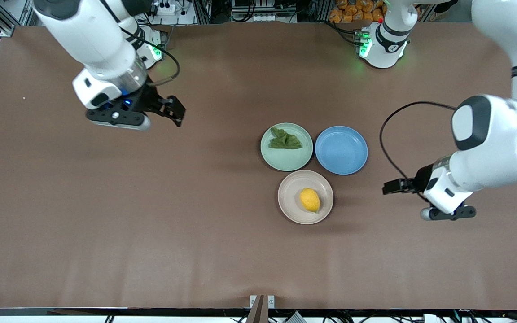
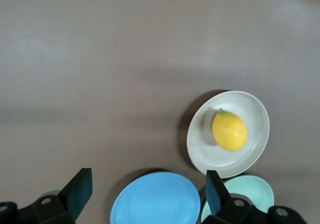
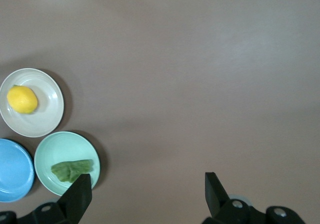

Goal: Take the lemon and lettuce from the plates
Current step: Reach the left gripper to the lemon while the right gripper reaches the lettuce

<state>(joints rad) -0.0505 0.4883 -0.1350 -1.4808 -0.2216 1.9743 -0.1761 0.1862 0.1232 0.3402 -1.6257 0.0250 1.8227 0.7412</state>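
At the right arm's end of the brown counter (image 1: 106,233), the right claw (image 1: 168,110) hangs over bare surface, well apart from the plates, its jaws spread wide and empty; in its wrist view the 2 fingers (image 3: 80,196) stand far apart with nothing between them. It is on the move up high, where it can see all 3 plates before committing.

Toward the middle, the mint plate (image 1: 286,161) carries the lettuce (image 1: 285,140), a wrinkled dark green piece lying at the edge of the plate farther from the front camera. Nearer the camera, touching or almost touching it, the cream plate (image 1: 292,206) holds the lemon (image 1: 310,199), sitting slightly off centre. Both items lie loose and uncovered, so I judge neither pick has begun.

Beside the mint plate, toward the left arm's end, sits a blue plate (image 1: 341,150), bare. The 3 plates crowd together, so a descending finger could clip a neighbouring rim.

The left claw (image 1: 397,186) hovers over bare counter near the blue plate, released and empty.
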